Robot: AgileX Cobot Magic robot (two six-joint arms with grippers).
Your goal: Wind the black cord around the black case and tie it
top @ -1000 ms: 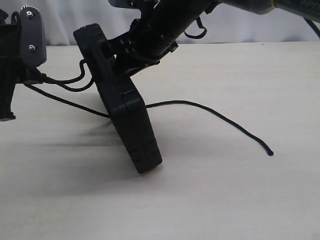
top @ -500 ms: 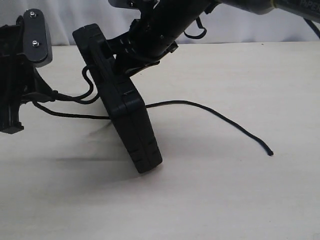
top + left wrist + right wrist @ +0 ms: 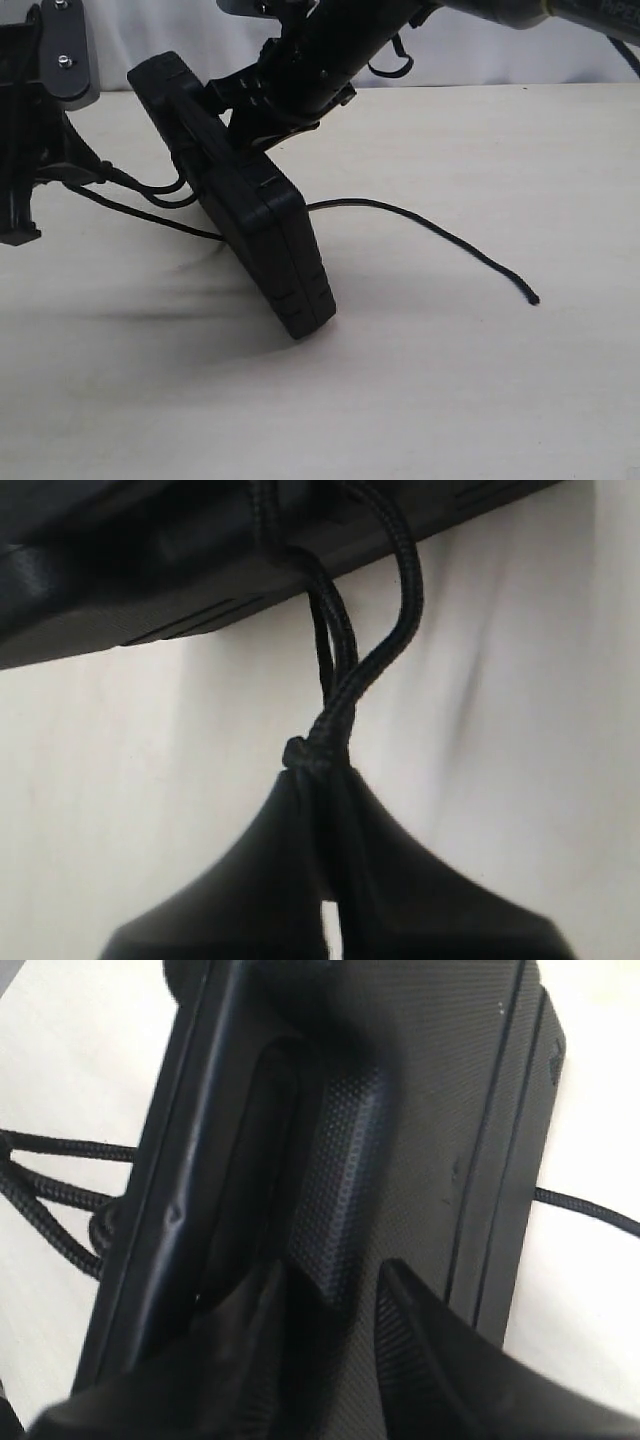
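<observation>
The black case [image 3: 250, 215] stands tilted on one end on the pale table [image 3: 450, 380], its top leaning left. My right gripper [image 3: 226, 108] reaches in from the upper right and holds the case; in the right wrist view its fingers [image 3: 425, 1320] pinch a raised textured ridge of the case [image 3: 420, 1110]. At the left edge my left gripper [image 3: 88, 172] is shut on the black cord [image 3: 150, 190]. In the left wrist view two strands of the cord [image 3: 375, 665] rise from the left gripper [image 3: 320, 775] to the case [image 3: 150, 580]. The cord's free tail [image 3: 440, 232] trails right.
The tail's frayed end [image 3: 533, 299] lies on the table right of the case. A pale wall [image 3: 500, 55] runs behind the table's far edge. The right arm [image 3: 340, 50] crosses the top of the exterior view.
The case's top has tipped further left and its foot slid slightly right. My left gripper rose a little with the cord. The tail's end crept toward the case.
</observation>
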